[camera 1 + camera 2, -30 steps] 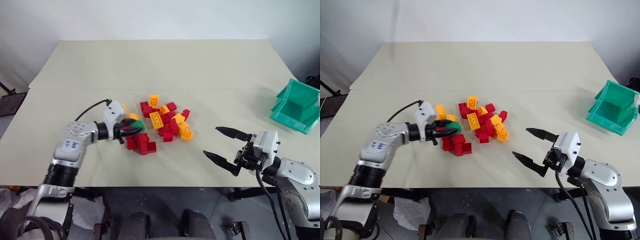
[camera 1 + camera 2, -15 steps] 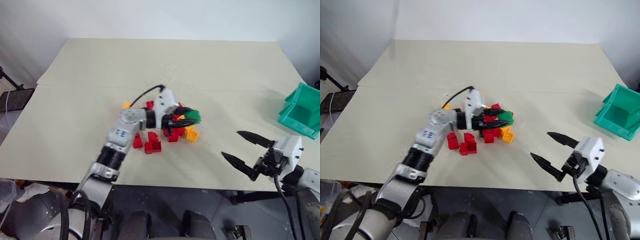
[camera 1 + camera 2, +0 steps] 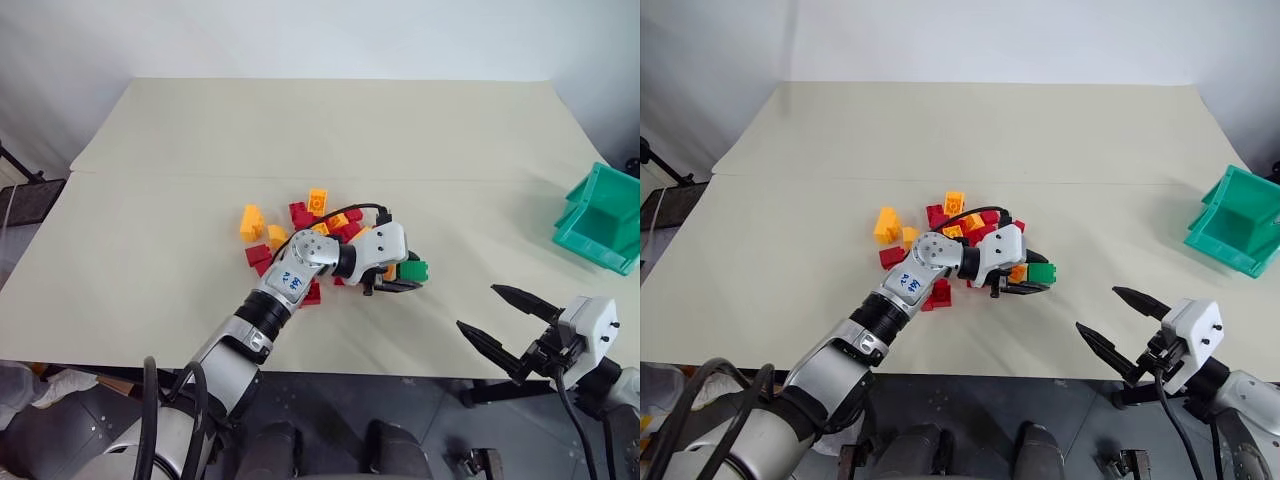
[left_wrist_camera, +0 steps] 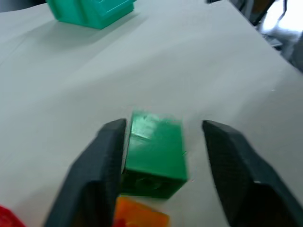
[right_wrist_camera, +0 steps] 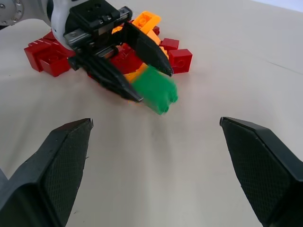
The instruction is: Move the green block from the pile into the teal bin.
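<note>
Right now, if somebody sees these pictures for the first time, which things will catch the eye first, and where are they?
First comes the green block, the single green piece, at the edge of the pile of red and orange-yellow bricks in the middle of the table, between the open fingers of the left gripper. Next is the teal bin, alone at the table's right edge, and the right gripper, open wide above the near edge.

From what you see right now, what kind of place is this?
Probably a lab or test room for robot practice, not a home. A plain beige table stands against a bare white wall, and it carries only a pile of toy bricks and a teal bin.
</note>
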`<state>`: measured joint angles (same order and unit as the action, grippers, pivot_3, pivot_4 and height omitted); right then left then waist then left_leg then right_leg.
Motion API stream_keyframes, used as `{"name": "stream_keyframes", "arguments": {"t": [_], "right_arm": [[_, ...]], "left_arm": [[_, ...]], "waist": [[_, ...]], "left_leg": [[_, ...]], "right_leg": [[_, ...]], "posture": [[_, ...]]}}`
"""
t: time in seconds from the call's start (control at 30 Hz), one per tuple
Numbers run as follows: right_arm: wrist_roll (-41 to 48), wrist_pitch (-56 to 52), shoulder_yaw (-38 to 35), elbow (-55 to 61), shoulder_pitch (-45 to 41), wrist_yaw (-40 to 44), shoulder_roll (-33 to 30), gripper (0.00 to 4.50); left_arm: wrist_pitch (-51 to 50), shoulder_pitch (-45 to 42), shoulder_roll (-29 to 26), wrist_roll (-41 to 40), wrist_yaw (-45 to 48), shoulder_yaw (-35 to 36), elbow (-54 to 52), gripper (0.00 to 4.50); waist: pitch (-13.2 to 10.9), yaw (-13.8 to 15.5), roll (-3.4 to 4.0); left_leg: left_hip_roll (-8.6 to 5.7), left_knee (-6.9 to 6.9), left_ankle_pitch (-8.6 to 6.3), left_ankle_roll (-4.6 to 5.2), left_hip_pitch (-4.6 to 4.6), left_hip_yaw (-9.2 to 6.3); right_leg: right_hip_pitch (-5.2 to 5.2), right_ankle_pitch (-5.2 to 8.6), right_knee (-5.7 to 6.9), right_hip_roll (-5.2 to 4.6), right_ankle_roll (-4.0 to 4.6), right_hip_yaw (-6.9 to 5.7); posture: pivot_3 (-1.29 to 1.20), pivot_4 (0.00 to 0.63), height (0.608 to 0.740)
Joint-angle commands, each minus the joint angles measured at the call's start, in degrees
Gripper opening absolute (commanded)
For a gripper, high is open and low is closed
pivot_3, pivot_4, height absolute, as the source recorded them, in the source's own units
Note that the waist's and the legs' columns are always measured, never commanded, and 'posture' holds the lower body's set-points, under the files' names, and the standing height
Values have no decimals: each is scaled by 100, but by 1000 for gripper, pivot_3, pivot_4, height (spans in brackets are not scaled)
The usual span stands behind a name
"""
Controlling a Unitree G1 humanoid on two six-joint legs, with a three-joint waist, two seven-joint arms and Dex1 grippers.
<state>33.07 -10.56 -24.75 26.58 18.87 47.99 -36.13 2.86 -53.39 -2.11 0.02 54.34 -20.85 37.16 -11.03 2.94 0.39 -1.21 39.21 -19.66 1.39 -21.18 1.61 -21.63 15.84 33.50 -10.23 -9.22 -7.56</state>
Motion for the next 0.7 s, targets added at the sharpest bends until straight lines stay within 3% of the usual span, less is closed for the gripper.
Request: {"name": "stream_keyframes", "arguments": {"t": [0.03,0.23,0.37,0.43,0.53,0.7], "right_arm": [[5,-204,137,-21,-397,-116,-139,4500],[-101,-578,658,-499,-1486,212,-659,4500],[-452,-810,1429,-1141,-2638,537,-965,4500],[-665,-980,1916,-1569,-3350,675,-946,4500],[-995,-1138,2520,-2214,-4219,897,-822,4500],[-1526,-777,3182,-3350,-5186,1525,-703,4500]], "left_arm": [[203,81,-202,-465,245,484,-402,4017],[263,593,-813,-964,580,1051,-1183,4017],[293,1179,-1348,-1474,987,1475,-1894,4017],[516,1565,-1650,-1670,1207,1665,-2185,4017],[316,2100,-2008,-1960,1281,1905,-2692,4441],[-125,3056,-2676,-2274,1375,2191,-3598,4441]], "waist": [[0,-19,-1],[2,-162,3],[1,-164,3],[2,-180,3],[2,-187,4],[2,-160,4]], "left_leg": [[0,0,0,0,1,0],[4,1,0,-1,5,-1],[4,3,0,-1,2,-3],[5,6,0,-1,4,-4],[6,5,0,-1,2,-8],[1,8,0,-1,-6,-21]], "right_leg": [[0,0,0,0,0,0],[-4,-1,11,0,1,3],[-4,-1,9,-1,1,2],[-4,-1,13,0,1,1],[-7,-1,15,-1,1,-1],[-6,-5,17,-7,-6,-9]], "posture": [[0,150,740],[0,150,740],[0,150,740],[0,150,740],[0,150,740],[0,150,740]]}}
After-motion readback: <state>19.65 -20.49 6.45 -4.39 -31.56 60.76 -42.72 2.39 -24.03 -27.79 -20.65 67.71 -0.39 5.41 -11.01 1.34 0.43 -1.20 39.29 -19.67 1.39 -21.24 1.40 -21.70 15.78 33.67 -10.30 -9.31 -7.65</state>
